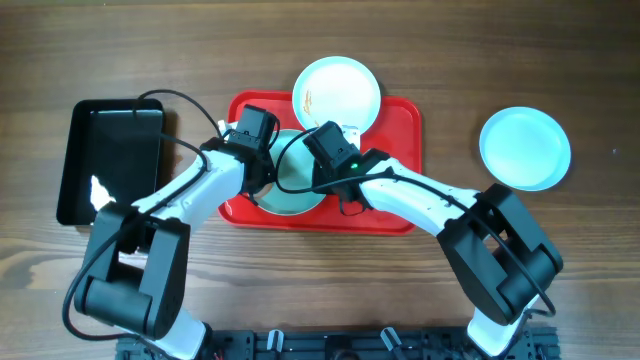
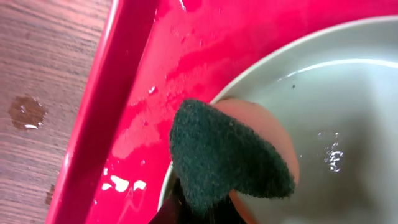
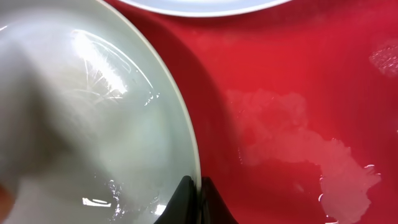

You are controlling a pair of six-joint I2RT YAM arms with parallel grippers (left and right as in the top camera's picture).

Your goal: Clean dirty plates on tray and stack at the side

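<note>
The red tray (image 1: 400, 135) holds a wet plate (image 1: 290, 195) at its front left and a smeared plate (image 1: 337, 92) overhanging its far edge. A third, clean plate (image 1: 524, 147) lies on the table at the right. My left gripper (image 1: 262, 170) is shut on a dark green and orange sponge (image 2: 227, 158), which rests on the wet plate's rim (image 2: 311, 81). My right gripper (image 3: 198, 199) is shut on that same plate's edge (image 3: 93, 124), over the wet tray floor (image 3: 298, 93). The smeared plate's edge (image 3: 199, 6) shows at the top of the right wrist view.
A black glossy tray (image 1: 110, 160) lies left of the red tray. A water drop (image 2: 26, 112) sits on the wood beside the red tray's rim (image 2: 99, 106). Puddles (image 3: 298, 137) lie on the tray floor.
</note>
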